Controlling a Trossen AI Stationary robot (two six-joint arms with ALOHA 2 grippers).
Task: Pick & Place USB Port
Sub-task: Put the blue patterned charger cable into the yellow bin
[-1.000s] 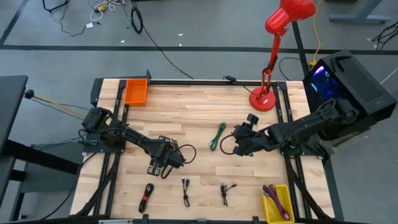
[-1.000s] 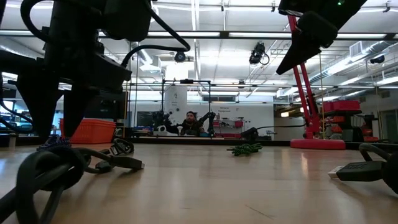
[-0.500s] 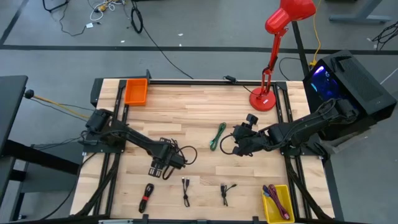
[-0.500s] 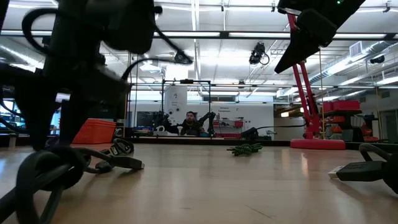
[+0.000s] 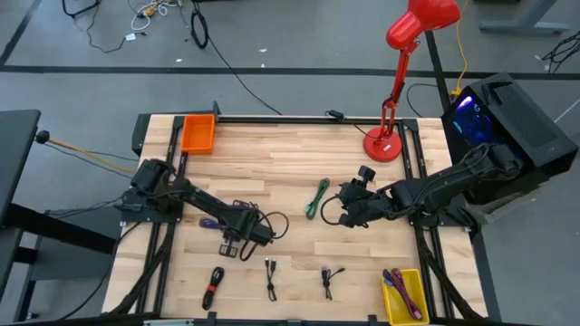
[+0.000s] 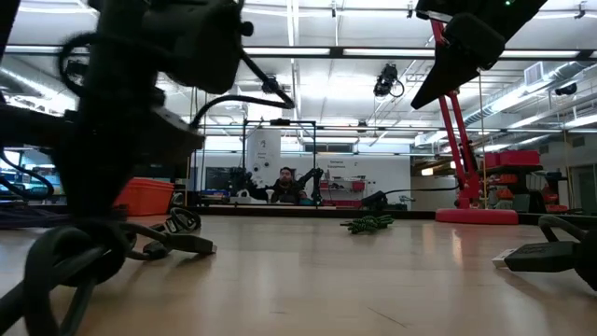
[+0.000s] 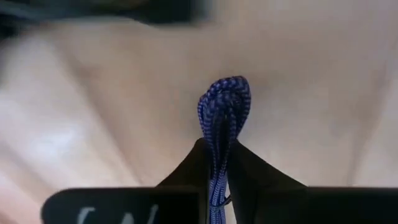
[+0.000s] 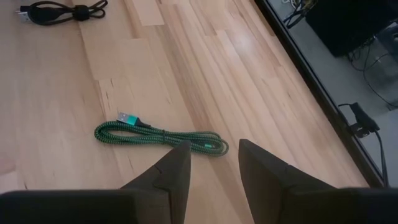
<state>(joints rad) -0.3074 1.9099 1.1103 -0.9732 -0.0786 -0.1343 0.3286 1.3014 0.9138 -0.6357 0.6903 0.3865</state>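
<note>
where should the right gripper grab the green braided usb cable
Grip the green braided usb cable across the middle of its folded bundle, coming straight down from above: it lies flat and narrow on the wooden table, and the open right gripper hovers beside it.

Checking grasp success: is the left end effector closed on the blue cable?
Yes: the left end effector pinches the blue cable between its fingers.

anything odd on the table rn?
Nothing spilled or damaged. Left gripper is shut on the blue cable; right gripper hangs open by the green cable. Other cables lie bundled along the near edge.
</note>
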